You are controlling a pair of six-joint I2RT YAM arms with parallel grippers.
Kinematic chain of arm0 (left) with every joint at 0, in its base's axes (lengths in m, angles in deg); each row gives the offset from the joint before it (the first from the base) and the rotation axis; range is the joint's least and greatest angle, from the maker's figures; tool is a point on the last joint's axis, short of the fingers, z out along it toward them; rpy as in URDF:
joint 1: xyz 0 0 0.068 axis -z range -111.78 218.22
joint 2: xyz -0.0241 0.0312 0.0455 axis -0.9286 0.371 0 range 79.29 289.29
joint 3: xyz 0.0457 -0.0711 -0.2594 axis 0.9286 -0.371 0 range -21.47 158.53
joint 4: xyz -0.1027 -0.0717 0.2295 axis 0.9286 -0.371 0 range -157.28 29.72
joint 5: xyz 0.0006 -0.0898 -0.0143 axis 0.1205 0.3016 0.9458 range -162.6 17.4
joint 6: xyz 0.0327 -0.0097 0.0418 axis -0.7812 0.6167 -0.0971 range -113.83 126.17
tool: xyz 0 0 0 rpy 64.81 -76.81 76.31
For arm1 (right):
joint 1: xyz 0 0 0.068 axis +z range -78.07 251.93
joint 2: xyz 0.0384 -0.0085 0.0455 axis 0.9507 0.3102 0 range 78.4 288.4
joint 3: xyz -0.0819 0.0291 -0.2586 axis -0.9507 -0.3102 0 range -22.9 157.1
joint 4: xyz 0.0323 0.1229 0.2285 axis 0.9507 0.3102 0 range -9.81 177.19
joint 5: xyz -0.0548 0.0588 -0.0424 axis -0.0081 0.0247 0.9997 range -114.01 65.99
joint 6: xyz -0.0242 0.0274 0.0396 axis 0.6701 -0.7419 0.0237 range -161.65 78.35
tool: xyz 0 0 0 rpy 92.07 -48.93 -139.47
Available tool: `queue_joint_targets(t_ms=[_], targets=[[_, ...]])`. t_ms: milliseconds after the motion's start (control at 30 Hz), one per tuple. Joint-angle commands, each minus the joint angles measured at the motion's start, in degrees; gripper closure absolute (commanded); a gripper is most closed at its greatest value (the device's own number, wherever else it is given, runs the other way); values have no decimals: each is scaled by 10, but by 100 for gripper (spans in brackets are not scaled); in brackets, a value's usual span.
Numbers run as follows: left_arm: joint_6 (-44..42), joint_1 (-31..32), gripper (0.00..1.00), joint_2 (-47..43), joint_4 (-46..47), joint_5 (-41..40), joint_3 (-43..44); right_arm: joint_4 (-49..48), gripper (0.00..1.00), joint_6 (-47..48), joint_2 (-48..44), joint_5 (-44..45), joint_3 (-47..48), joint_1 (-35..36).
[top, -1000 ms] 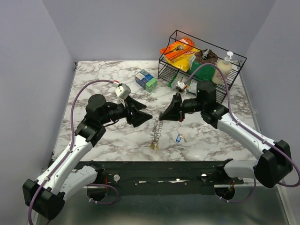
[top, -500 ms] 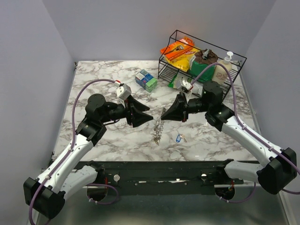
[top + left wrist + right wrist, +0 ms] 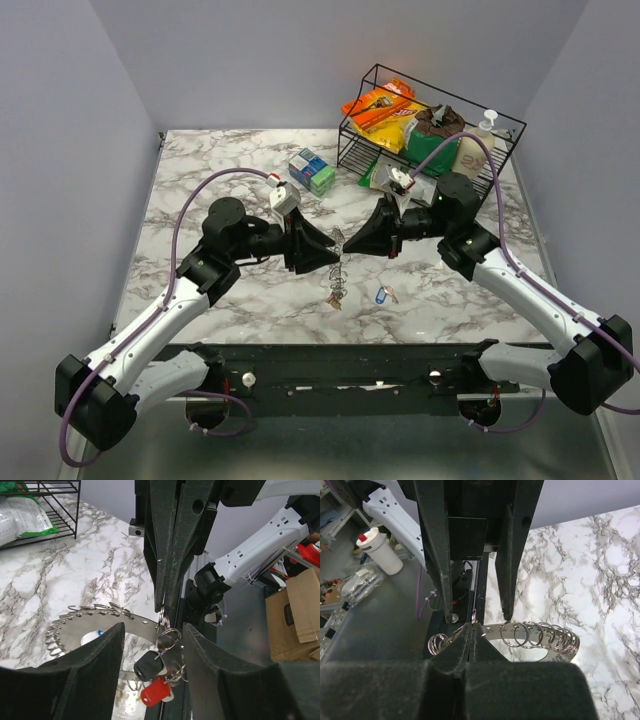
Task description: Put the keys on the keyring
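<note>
Right gripper clamped shut on the keyring above the marble table; left gripper stood open astride hanging black key and red key. Blue key lay on the table. Wire rack held snack packets, green bag

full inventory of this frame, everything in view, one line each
table: 1, white-grey marble, under everything
wire rack: 1, black, far right of table
snack packs: a few, orange, in rack
bag: 1, green, in rack
pump bottle: 1, cream, at rack's right end
small boxes: cluster, blue and green, on table left of rack
keyring: 1, silvery, held up between the grippers
black-headed key: 1, hanging from keyring
red-headed key: 1, hanging from keyring
blue-headed key: 1, loose on table, right of keyring
left gripper: 1, black, open around keyring
right gripper: 1, black, shut on keyring
</note>
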Motion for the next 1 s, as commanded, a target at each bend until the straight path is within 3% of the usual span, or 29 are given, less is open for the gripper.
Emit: queue_joint_targets(t_ms=[0, 200, 300, 333, 433, 533, 733, 767, 833, 967], targets=[[-10, 9, 46, 2, 8, -12, 21, -29, 99, -11, -15, 6, -6, 3], [-5, 14, 54, 6, 20, -18, 18, -29, 99, -11, -15, 3, -7, 3], [-3, 16, 65, 8, 26, -19, 18, -28, 99, -12, -15, 4, -7, 3], [-3, 16, 75, 9, 27, -19, 18, -29, 100, -11, -15, 4, -8, 3], [2, 17, 90, 10, 36, -23, 17, -28, 99, -10, -13, 4, -8, 3], [6, 17, 100, 6, 44, -30, 15, -27, 99, -10, -10, 3, -8, 3], [-7, 17, 100, 6, 21, -30, 23, -14, 99, -5, -7, 18, -4, 3], [-12, 17, 100, 6, 13, -32, 31, -11, 98, -4, -8, 23, -3, 3], [-32, 17, 100, 4, -18, -34, 40, 0, 77, 2, -8, 37, -1, 3], [-55, 18, 100, 2, -63, -33, 68, 44, 64, 31, -11, 64, 17, 2]])
